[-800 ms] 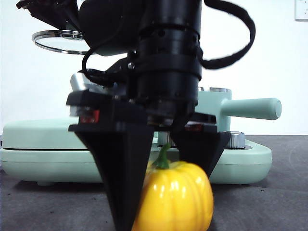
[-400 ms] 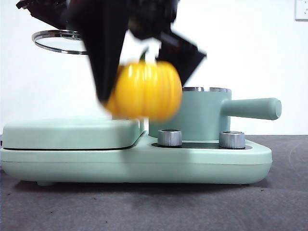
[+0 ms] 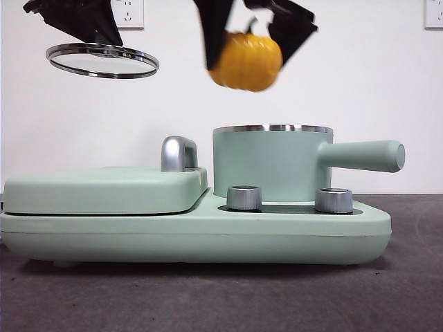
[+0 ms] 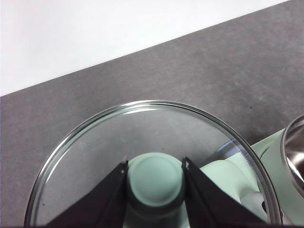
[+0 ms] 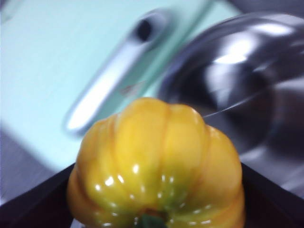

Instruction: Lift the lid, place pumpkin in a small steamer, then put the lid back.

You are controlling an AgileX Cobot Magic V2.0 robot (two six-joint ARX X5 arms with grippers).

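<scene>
Pumpkin carried above open steamer, lid held aside.

Front: right gripper [image 3: 250, 34] clamps pumpkin [image 3: 246, 61] high over small steamer [image 3: 271, 163], leaving its mouth clear. Left wrist: left gripper [image 4: 155, 178] pinches lid [image 4: 142, 142] by its knob. Right wrist: pumpkin gripped, steamer bowl beyond.

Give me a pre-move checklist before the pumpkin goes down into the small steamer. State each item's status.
1. Grip on the pumpkin: ok. The right gripper is shut on it, black fingers on both sides.
2. Lid out of the way: ok. The left gripper holds it by the knob, high and off to the side, above the flat cover.
3. Small steamer open: ok, its rim is uncovered.
4. Pumpkin clear of the rim: ok, a visible gap in the front view.
5. Pumpkin centred over the opening: not ok, it hangs over the rim's edge on the cover side.
6. Steamer inside free of objects: cannot tell, the right wrist view is blurred.
</scene>
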